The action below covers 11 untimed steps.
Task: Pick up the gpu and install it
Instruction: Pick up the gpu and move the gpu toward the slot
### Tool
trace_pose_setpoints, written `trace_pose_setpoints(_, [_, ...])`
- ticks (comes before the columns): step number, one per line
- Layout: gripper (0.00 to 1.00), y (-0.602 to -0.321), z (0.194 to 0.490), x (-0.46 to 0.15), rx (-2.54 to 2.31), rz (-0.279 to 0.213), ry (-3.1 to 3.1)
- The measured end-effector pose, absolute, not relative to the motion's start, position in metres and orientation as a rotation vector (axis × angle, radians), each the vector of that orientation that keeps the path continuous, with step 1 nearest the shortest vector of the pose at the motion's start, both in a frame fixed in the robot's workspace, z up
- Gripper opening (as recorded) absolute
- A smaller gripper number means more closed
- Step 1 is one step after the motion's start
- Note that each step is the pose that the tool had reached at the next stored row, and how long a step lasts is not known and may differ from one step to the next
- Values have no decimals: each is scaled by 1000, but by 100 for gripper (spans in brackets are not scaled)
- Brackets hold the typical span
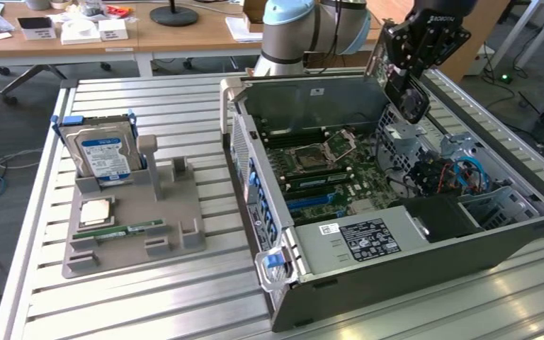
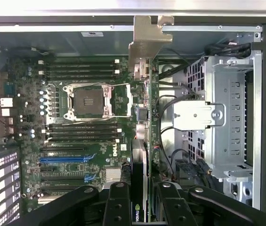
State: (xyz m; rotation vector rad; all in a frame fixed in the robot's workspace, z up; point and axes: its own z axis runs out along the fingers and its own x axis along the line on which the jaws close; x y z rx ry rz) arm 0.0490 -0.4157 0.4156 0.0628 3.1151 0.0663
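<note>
- Gripper (image 1: 421, 44) clenched on the gpu (image 1: 407, 100), fingers (image 2: 118, 207) on either side of the card.
- gpu held on edge over the open computer case (image 1: 414, 265), above its motherboard (image 2: 76, 117), not seated.
- Hard drive (image 1: 102, 152) well apart from the case.

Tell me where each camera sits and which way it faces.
Exterior view: off the arm, high up, angled down on the open computer case and parts stand; the arm shows, holding the card.
Wrist view: on the wrist, looking down the fingers into the case at the motherboard.
Shared: case, motherboard, card.
</note>
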Motion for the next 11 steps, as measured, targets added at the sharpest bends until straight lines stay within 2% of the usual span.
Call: trace_pose_setpoints(11, [26, -416, 409, 49, 63, 66, 3115])
